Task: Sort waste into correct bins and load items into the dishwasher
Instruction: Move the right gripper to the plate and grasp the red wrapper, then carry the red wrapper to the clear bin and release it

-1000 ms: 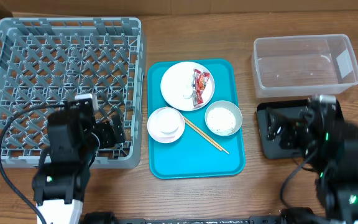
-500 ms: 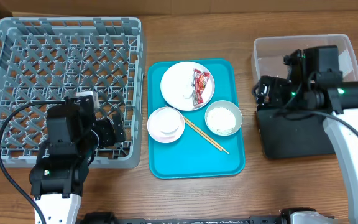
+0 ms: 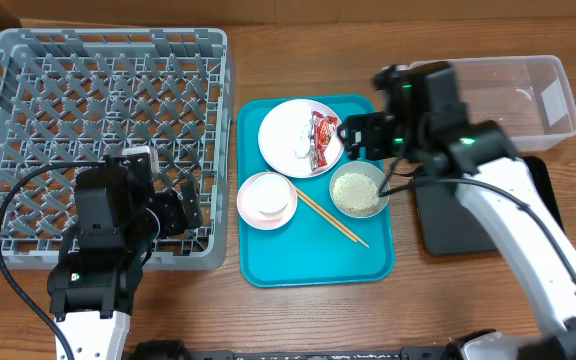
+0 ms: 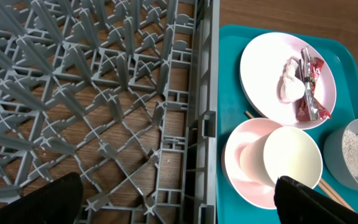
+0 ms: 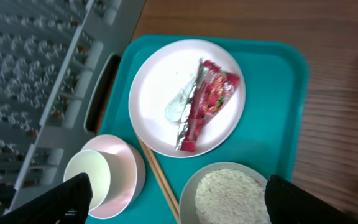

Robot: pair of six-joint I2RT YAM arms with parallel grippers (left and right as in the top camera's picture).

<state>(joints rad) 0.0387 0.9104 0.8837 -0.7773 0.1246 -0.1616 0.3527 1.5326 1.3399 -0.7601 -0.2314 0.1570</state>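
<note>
The left arm (image 3: 108,215) hides part of the dish rack (image 3: 98,100), and the left gripper (image 4: 178,202) hangs spread wide over its side wall. The right arm (image 3: 498,190) covers much of the black tray (image 3: 438,225). The right gripper (image 5: 179,202), also parted, hovers by the plate (image 5: 160,93), which bears the red wrapper (image 5: 207,102) and, seemingly, a white scrap (image 5: 180,107).
</note>
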